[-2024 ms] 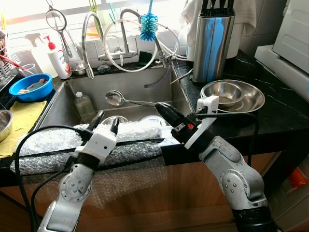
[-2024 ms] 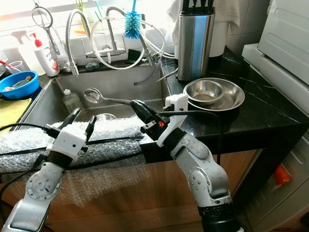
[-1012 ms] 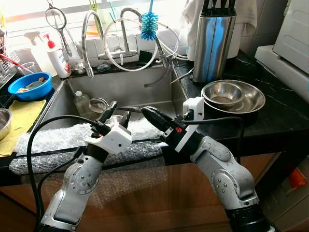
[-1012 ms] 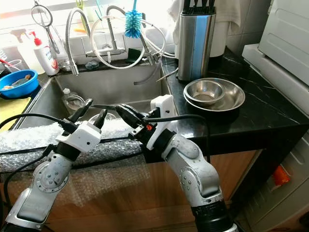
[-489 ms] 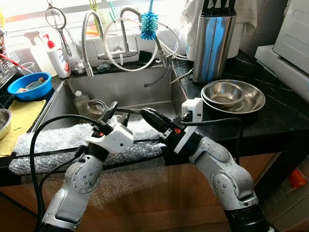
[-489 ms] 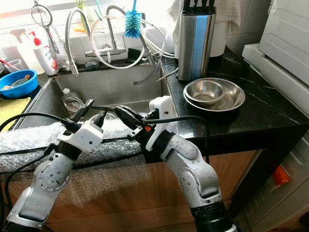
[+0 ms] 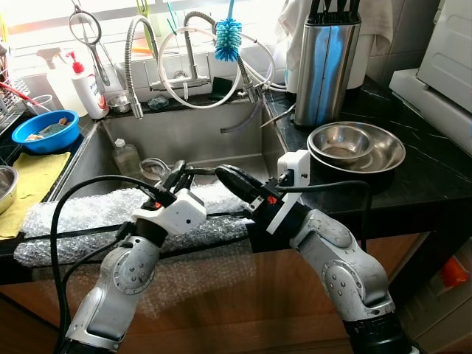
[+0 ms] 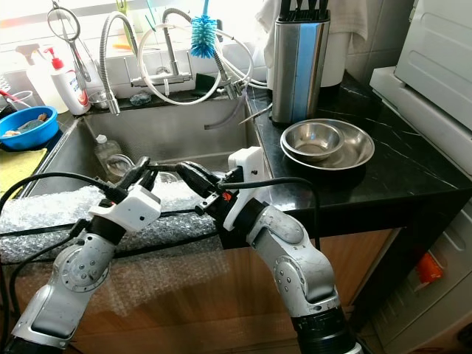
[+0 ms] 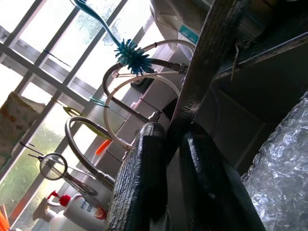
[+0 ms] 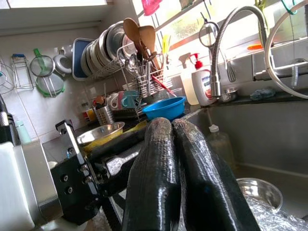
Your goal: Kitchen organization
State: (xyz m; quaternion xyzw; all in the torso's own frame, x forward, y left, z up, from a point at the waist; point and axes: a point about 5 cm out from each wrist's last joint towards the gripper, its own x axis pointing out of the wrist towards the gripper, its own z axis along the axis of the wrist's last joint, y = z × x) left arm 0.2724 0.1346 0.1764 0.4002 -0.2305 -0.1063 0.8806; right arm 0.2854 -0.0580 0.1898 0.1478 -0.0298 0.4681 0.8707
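Now | left end effector [image 7: 177, 174] clamps ladle handle [image 9: 202, 72] (wrist view) | right end effector [image 7: 225, 175] pressed closed over sink [image 7: 184, 136]

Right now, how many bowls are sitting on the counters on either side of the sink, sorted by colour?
Steel bowls: 3 (a small one nested in a large one on the right counter, one on the left counter)
Blue bowls: 1 (the blue bowl on the left counter)
Total: 4
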